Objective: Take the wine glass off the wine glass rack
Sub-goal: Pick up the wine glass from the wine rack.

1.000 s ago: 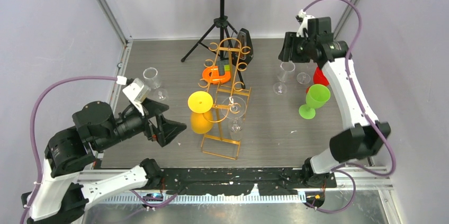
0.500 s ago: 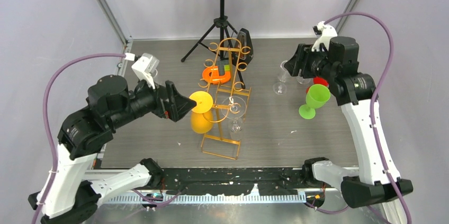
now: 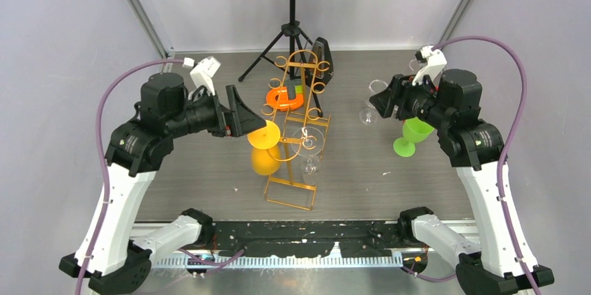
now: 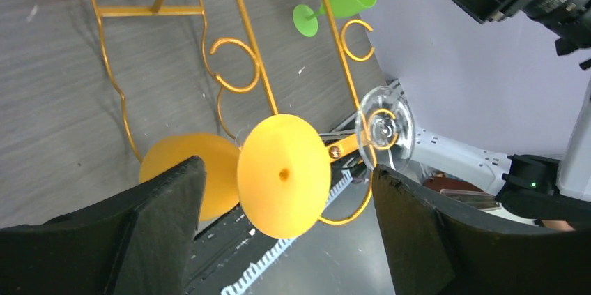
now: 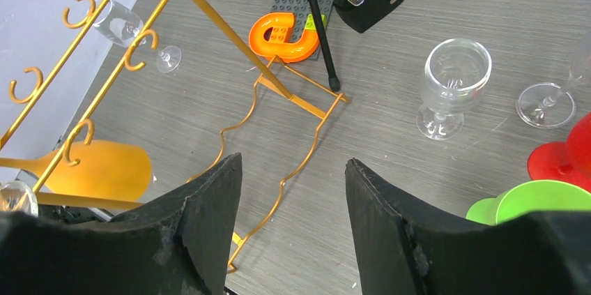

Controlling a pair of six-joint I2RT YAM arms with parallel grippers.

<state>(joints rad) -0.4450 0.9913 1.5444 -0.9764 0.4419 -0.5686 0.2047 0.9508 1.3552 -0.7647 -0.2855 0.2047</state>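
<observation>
The left pincer [image 3: 245, 119] stands wide apart at the left side of the wine glass rack [image 3: 291, 143], level with its hanging rails. In the left wrist view the left pincer [image 4: 286, 169] has its two black fingers [image 4: 164, 215] on either side of the round foot of the yellow wine glass [image 4: 282, 173], with a gap showing on each side, so the jaws bracket the foot and are not clamped on it. From above, the nearer fingertip sits just beside the yellow wine glass [image 3: 265, 134]; whether it touches cannot be told. That glass hangs upside down from the left rail of the rack, foot up and bowl below. A clear wine glass [image 3: 308, 140] hangs the same way from the right rail, its foot caught in a scroll hook [image 4: 383, 127]. The rack stands upright in the middle of the grey worktop [image 3: 362, 176]. The right pincer [image 3: 380, 101] hovers over the right part of the worktop, well apart from the rack, its jaws partly apart and holding nothing [image 5: 293, 162]. Below it a clear goblet [image 5: 449, 86] stands upright, with a green glass [image 3: 415, 133] near it.
</observation>
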